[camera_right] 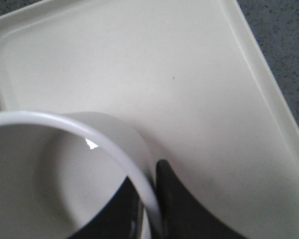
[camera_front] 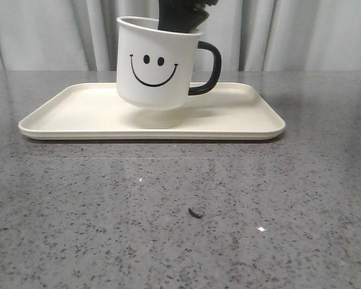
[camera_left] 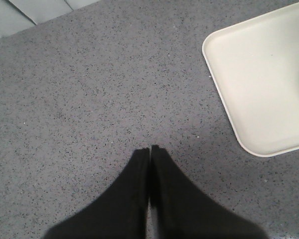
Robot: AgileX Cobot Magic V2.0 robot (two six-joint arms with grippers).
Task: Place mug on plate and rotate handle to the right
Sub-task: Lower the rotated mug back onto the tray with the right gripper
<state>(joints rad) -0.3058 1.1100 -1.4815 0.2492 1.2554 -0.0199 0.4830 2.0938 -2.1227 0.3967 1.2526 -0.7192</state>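
Note:
The white mug [camera_front: 153,66] with the black smiley face hangs slightly tilted just over the middle of the cream plate [camera_front: 78,114], with a shadow under it. Its black handle [camera_front: 209,67] points right in the front view. My right gripper [camera_front: 180,18] comes down from above and is shut on the mug's rim [camera_right: 114,144], one finger [camera_right: 179,209] outside the wall and the other inside. The plate [camera_right: 189,74] fills the right wrist view. My left gripper [camera_left: 149,149] is shut and empty over bare table, beside a corner of the plate [camera_left: 259,84].
The grey speckled table [camera_front: 180,241] extends in front of the plate. A small dark speck [camera_front: 195,212] lies on it near the front. A pale curtain [camera_front: 301,36] hangs behind the table.

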